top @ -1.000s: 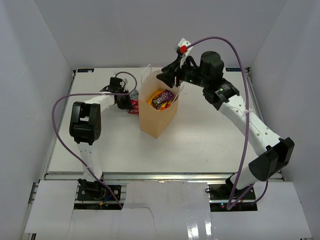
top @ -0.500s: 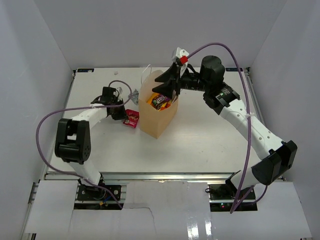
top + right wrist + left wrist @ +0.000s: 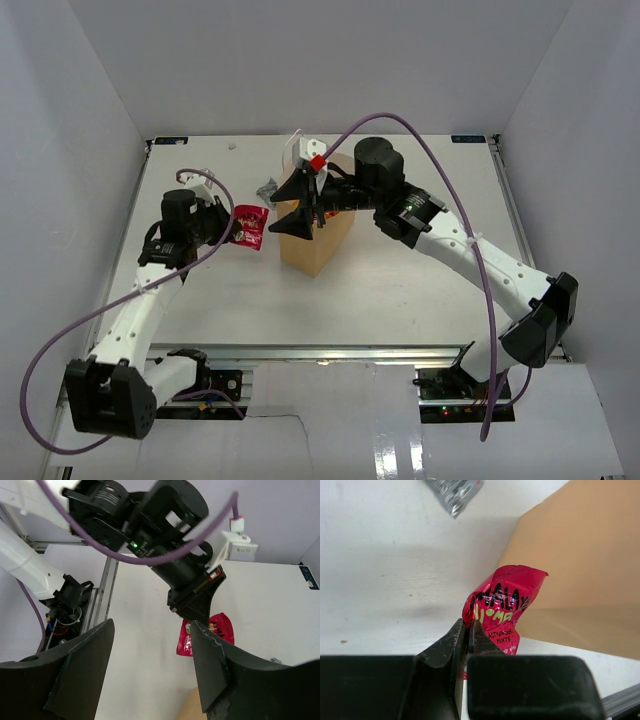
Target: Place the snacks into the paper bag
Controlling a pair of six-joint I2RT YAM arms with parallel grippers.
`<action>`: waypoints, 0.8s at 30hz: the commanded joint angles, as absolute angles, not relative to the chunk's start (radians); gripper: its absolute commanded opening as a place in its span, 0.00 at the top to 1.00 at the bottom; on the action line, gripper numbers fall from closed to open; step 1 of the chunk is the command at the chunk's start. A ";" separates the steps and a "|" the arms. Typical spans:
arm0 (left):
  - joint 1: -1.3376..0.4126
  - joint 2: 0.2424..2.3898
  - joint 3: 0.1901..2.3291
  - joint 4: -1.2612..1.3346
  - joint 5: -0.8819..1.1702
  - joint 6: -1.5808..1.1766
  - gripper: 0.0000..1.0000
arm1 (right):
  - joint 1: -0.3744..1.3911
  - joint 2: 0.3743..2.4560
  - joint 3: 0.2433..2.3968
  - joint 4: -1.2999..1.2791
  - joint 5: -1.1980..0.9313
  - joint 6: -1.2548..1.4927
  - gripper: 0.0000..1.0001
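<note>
**Red packet on a thin pinch, bag mouth occupied**

Red packet (image 3: 502,612) hangs clear of the table (image 3: 400,290), just beside the left wall of the paper bag (image 3: 318,245) and not yet over its mouth. The left claw (image 3: 468,630) pinches it by one lower corner only, so most of the wrapper sticks out past the fingertips. The bag stands mid-table, toward the far edge. The right claw (image 3: 297,212) is spread with nothing between its fingers, and sits at the bag's mouth on the left side. A grey packet (image 3: 267,187) lies near the far edge, beside the bag.

Risks, as judged:
- The corner grip is slight. The wrapper may twist or slip out on the lift.
- The right claw is in the drop path, so the two arms could clash.
- A low approach would drive the packet into the wall, shoving or tipping the light bag.
</note>
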State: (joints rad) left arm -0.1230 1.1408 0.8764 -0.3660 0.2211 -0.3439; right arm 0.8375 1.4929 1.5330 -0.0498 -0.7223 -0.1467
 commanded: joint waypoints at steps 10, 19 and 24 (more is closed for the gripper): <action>-0.118 0.738 0.819 -0.330 0.455 -0.459 1.00 | 0.919 1.543 1.532 0.052 -0.318 0.077 0.12; -0.117 0.696 0.825 -0.264 0.577 -0.546 1.00 | 0.939 1.585 1.549 0.063 -0.285 0.129 0.12; -0.117 0.703 0.854 -0.255 0.589 -0.557 1.00 | 0.939 1.583 1.532 0.060 -0.348 0.149 0.28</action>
